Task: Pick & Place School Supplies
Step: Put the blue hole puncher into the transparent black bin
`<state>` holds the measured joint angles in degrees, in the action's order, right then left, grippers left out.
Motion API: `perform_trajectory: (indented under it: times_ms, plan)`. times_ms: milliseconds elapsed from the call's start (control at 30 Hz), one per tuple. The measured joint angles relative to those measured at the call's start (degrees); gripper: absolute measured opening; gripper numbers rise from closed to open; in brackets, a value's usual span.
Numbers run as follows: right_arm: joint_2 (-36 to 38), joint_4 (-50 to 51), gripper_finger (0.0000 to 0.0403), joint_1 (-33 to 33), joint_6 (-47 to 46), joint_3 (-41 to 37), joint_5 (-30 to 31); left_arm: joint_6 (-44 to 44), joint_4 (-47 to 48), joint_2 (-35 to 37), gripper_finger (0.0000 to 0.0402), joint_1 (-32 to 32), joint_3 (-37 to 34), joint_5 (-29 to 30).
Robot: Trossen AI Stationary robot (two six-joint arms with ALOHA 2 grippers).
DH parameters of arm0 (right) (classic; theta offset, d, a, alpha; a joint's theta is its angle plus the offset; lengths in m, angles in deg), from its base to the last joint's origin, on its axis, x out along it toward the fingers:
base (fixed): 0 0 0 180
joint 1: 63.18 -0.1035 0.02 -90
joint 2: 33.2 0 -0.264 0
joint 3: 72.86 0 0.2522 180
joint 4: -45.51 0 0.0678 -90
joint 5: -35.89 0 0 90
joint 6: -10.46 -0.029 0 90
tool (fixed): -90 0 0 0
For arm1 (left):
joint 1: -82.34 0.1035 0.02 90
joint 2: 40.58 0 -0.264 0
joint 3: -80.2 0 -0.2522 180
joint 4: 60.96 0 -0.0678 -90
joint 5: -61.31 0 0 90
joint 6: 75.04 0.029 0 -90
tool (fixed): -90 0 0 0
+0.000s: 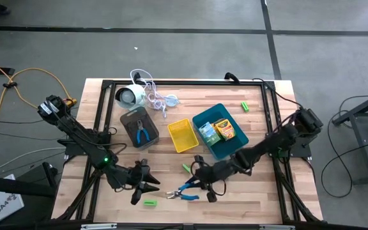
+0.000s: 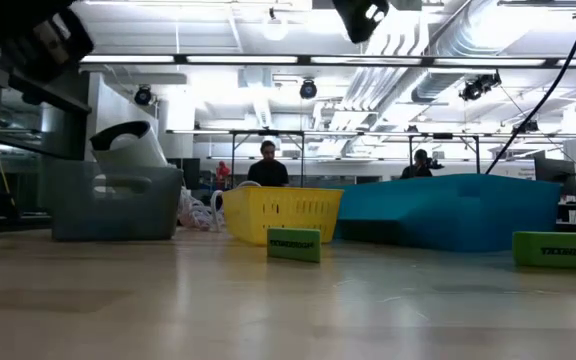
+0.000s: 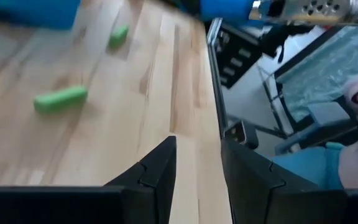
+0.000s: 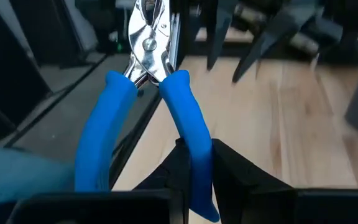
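Wooden bench (image 1: 260,191) on a concrete shop floor, trays toward the back. Right gripper (image 4: 191,163): fingers pinching one blue handle of the pliers (image 4: 148,93); tool's long axis runs straight out ahead of the fingers, metal nose farthest away, near the front bench edge. Left gripper (image 3: 197,180): fingers slightly spread, nothing between them, just beside the pliers' nose. Green block (image 1: 149,202) lies close by the left fingers. Blue tray (image 1: 204,119) is well behind the right fingers, so the carry likely goes backward.

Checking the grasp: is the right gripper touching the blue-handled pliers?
Touching. In the right wrist view the right gripper has its two dark fingers closed on one blue handle of the pliers.
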<state>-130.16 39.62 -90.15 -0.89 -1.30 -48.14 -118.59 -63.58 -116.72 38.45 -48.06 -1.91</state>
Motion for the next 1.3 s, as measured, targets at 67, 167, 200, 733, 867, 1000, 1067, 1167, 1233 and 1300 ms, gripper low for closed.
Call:
perform_trajectory:
  times_ms: [67,167,200,733,867,1000,1067,1167,1233,1300]
  plan:
    - [-0.1,-3.0,0.0035,0.6,1.6,0.0,0.3,3.0,-2.5,0.0,0.0124,0.0,0.0,1.7]
    - [0.0,-6.6,0.0035,1.7,4.1,0.0,2.0,10.4,-8.2,0.0,0.0124,0.0,0.0,2.2]
    - [0.0,-7.6,0.0035,2.2,4.4,0.0,1.8,13.4,-10.3,0.0,0.0124,0.0,0.0,2.2]
    - [0.0,-19.6,0.0035,7.1,13.9,0.0,11.6,37.8,-24.2,0.0,0.0124,1.9,0.0,5.4]
    - [0.0,-21.4,0.0035,8.0,17.7,0.0,15.3,40.3,-24.0,0.0,0.0124,3.4,0.0,9.4]
    - [0.0,-22.9,0.0035,8.8,19.3,0.0,15.1,41.9,-24.0,0.0,0.0124,4.8,0.0,9.5]
    - [0.0,-23.1,0.0035,9.1,19.4,0.0,14.9,42.6,-24.2,0.0,0.0124,5.2,0.0,9.5]
    - [0.0,-23.5,0.0035,9.1,19.6,0.0,14.9,44.5,-24.8,0.0,0.0124,5.9,0.0,9.4]
    - [0.0,-23.9,0.0035,9.1,19.9,0.0,14.9,46.1,-25.9,0.0,0.0124,6.2,0.0,9.4]
    - [0.0,-24.1,0.0035,9.1,20.2,0.0,14.9,47.8,-26.8,0.0,0.0124,6.6,0.0,9.4]
